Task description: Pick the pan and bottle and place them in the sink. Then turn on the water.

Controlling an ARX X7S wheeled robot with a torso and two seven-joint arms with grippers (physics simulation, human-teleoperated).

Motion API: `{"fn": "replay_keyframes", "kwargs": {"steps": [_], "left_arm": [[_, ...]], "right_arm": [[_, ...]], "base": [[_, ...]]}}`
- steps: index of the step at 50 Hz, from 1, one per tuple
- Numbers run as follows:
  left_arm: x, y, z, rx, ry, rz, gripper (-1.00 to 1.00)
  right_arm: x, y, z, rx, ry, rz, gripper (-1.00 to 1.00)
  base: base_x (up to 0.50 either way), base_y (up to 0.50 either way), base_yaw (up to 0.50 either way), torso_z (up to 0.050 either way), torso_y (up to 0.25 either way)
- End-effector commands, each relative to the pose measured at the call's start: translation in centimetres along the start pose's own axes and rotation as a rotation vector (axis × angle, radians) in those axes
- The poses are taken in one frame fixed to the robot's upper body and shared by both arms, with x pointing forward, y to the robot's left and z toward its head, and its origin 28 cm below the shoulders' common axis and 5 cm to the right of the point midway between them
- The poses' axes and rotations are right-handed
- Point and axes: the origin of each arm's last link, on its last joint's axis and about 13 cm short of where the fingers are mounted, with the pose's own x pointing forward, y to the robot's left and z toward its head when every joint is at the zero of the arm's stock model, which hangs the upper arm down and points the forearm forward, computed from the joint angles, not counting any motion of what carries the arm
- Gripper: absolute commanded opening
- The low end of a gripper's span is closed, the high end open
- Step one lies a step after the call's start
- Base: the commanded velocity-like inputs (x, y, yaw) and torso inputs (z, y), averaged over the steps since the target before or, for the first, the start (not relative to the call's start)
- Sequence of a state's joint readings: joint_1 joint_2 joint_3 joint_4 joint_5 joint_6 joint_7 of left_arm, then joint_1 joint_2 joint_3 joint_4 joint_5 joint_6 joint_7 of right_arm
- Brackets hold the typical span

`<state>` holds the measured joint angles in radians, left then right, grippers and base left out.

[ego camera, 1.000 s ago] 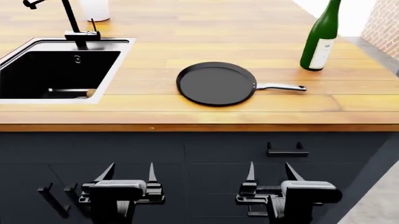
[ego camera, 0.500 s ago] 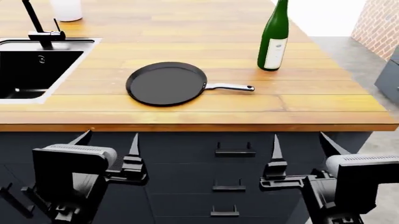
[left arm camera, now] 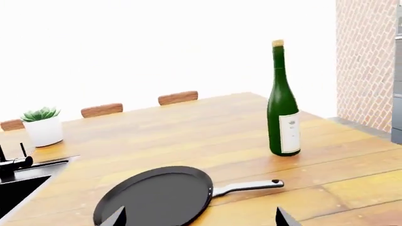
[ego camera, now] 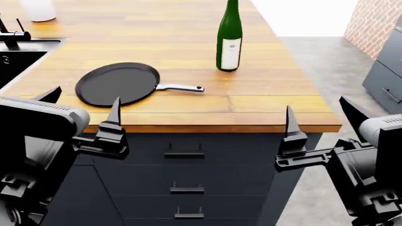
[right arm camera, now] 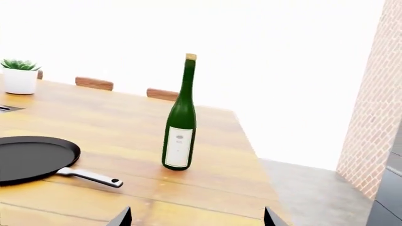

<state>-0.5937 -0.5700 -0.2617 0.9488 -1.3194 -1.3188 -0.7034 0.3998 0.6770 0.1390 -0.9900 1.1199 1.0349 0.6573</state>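
The pan (ego camera: 117,84) lies flat on the wooden counter (ego camera: 251,101), near its front edge, with the thin metal handle (ego camera: 180,87) pointing toward the robot's right. Nothing rests in it and nothing touches it. The same pan appears in the left wrist view (left arm camera: 156,197) and, cut off at the frame edge, in the right wrist view (right arm camera: 33,157).

The bottle (ego camera: 230,38) stands upright on the counter, behind the handle's end and apart from it, its label facing the robot. In the left wrist view the bottle (left arm camera: 283,103) shows a tan cork at its top; the right wrist view shows it (right arm camera: 180,119) likewise upright and alone.

The sink (ego camera: 16,59) is only partly in view at the head view's left edge, set into the counter well left of the pan. The base of the faucet (ego camera: 11,32) stands at its far rim. A white plant pot (left arm camera: 43,129) holding a small green plant sits on the counter beyond the sink.

The left gripper (ego camera: 84,104) hangs in front of the counter edge, below the pan, fingers spread apart and empty. The right gripper (ego camera: 320,117) is held off the counter's right front corner, fingers likewise spread and holding nothing. Neither touches any object.

Dark drawers (ego camera: 188,188) with bar handles fill the cabinet front below the counter. A brick wall (right arm camera: 377,103) stands at the right.
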Motion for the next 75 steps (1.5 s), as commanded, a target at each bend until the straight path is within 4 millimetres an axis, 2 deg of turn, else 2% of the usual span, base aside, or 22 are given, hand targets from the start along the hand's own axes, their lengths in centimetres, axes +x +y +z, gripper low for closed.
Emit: {"fn": "replay_keyframes", "kwargs": {"steps": [1, 10, 13, 18, 51, 56, 60, 66, 75], "left_arm": [[0.0, 1.3, 2.9, 0.069, -0.045, 0.024, 1.00], [0.2, 2.2, 4.3, 0.025, -0.058, 0.081, 1.00], [0.5, 2.6, 6.9, 0.065, -0.097, 0.087, 1.00], [0.6, 2.8, 7.7, 0.081, -0.106, 0.086, 1.00], [0.7, 2.8, 7.2, 0.097, -0.095, 0.076, 1.00], [0.8, 2.7, 6.9, 0.062, -0.060, 0.023, 1.00], [1.0, 2.4, 6.7, -0.019, -0.036, -0.084, 1.00], [2.2, 1.6, 6.8, -0.053, -0.027, -0.232, 1.00], [5.2, -0.1, 7.5, -0.069, -0.017, -0.344, 1.00]], "right_arm": [[0.3, -0.8, 2.4, -0.039, -0.032, 0.013, 1.00], [0.6, -1.0, 3.8, -0.014, -0.003, 0.024, 1.00], [0.9, -1.4, 5.8, -0.029, -0.034, 0.012, 1.00], [1.0, -1.4, 6.8, -0.040, -0.048, 0.011, 1.00], [1.1, -1.5, 6.6, -0.046, -0.052, 0.005, 1.00], [0.9, -1.4, 6.5, -0.042, -0.050, 0.008, 1.00], [0.9, -1.4, 6.4, -0.035, -0.046, 0.006, 1.00], [0.8, -1.4, 6.4, -0.029, -0.043, 0.003, 1.00], [0.8, -1.3, 6.2, -0.025, -0.038, 0.009, 1.00]], "base": [[0.00, -0.50, 0.00, 0.050, 0.010], [0.00, -0.11, 0.00, 0.017, 0.003], [0.50, 0.00, 0.00, 0.000, 0.000], [0.50, 0.00, 0.00, 0.000, 0.000], [0.49, 0.00, 0.00, 0.000, 0.001], [0.00, 0.00, 0.00, 0.000, 0.002], [0.00, 0.00, 0.00, 0.000, 0.000], [0.00, 0.00, 0.00, 0.000, 0.000], [0.00, 0.00, 0.00, 0.000, 0.000]]}}
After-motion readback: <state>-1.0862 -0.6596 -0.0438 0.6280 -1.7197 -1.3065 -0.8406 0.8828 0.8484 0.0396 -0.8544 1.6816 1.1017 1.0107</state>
